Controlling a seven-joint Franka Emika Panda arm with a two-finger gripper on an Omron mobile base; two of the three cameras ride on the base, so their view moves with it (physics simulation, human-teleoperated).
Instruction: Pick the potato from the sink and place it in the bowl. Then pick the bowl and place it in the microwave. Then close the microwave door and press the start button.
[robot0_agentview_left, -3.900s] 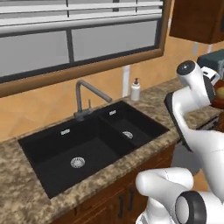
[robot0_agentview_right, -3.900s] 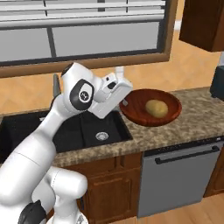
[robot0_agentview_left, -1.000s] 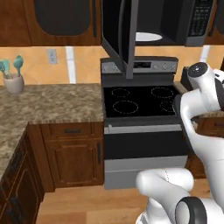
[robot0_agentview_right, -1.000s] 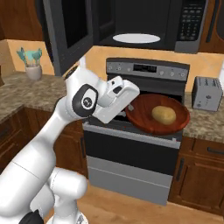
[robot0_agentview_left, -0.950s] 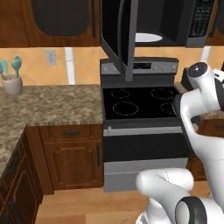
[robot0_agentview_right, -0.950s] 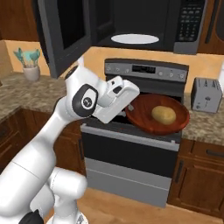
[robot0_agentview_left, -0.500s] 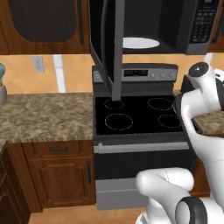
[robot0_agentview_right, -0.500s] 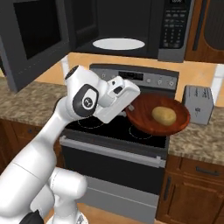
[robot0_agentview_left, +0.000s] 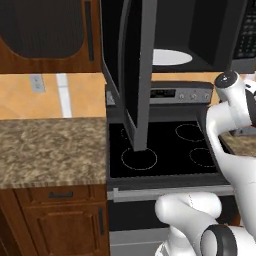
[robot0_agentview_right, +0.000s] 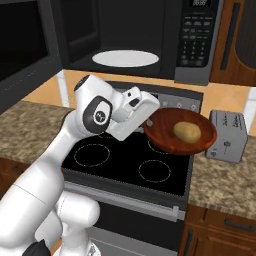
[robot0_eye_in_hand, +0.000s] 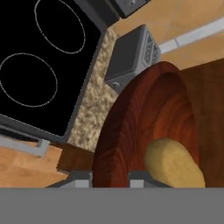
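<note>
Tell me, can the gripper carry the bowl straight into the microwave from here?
Probably yes. The microwave door stands swung open, the cavity with its white turntable looks unobstructed, and the bowl with the potato hangs just below the opening.

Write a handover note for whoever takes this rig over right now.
Tool: shut on the rim of the bowl, held in the air over the stove, beside the toaster.
Potato: lying in the bowl.
Microwave: above the stove, its door swung wide open, white turntable plate bare.
Done: potato moved to the bowl, bowl picked up.
Left: set the bowl inside the microwave, close the door, press start on the control strip.
</note>
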